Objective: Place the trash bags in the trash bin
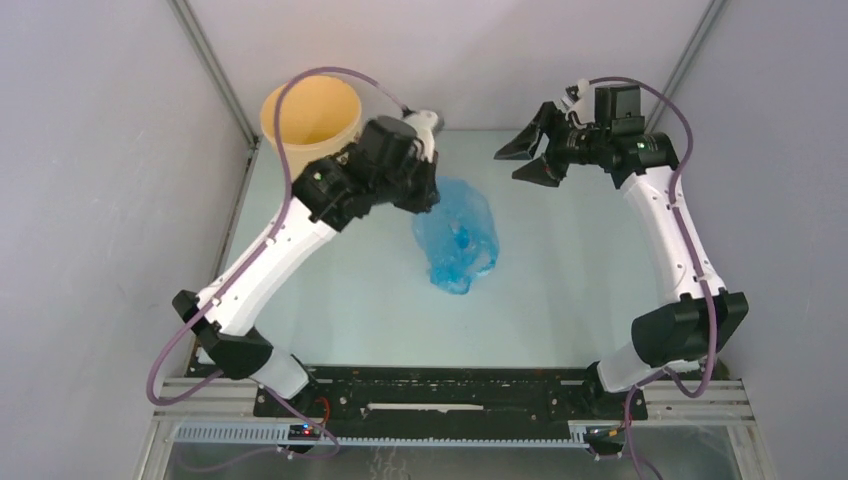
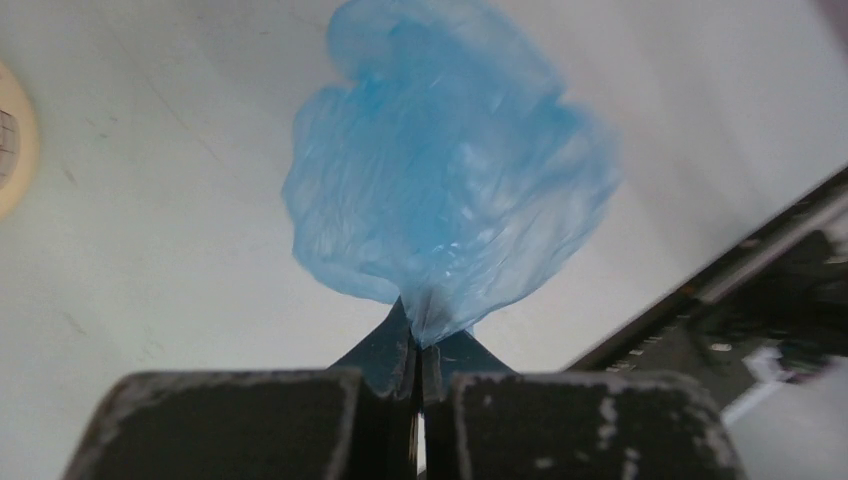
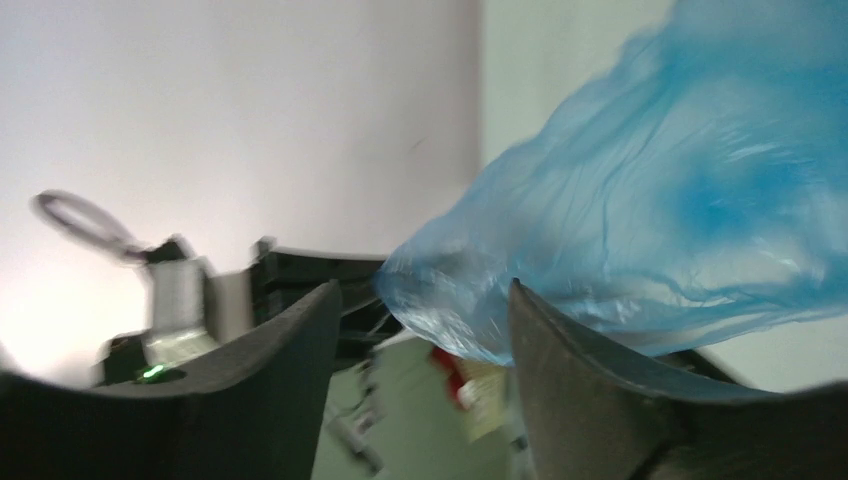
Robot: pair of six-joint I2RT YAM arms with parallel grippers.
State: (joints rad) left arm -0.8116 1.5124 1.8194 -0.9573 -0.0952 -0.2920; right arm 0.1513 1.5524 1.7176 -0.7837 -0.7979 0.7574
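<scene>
The light-blue trash bag (image 1: 458, 240) hangs bunched over the middle of the table. My left gripper (image 1: 432, 192) is shut on its upper end. In the left wrist view the jaws (image 2: 420, 335) pinch a gathered corner of the bag (image 2: 450, 170), which spreads out beyond them. The pale-yellow trash bin (image 1: 310, 115) stands at the far left corner, behind the left arm; its rim shows at the left wrist view's left edge (image 2: 10, 140). My right gripper (image 1: 522, 160) is open and empty in the air at the back right. Its wrist view (image 3: 420, 300) shows the bag (image 3: 680, 200) beyond its fingers.
Grey walls close the table on three sides. The black rail (image 1: 450, 395) with both arm bases runs along the near edge. A purple cable (image 1: 330, 75) loops over the bin's opening.
</scene>
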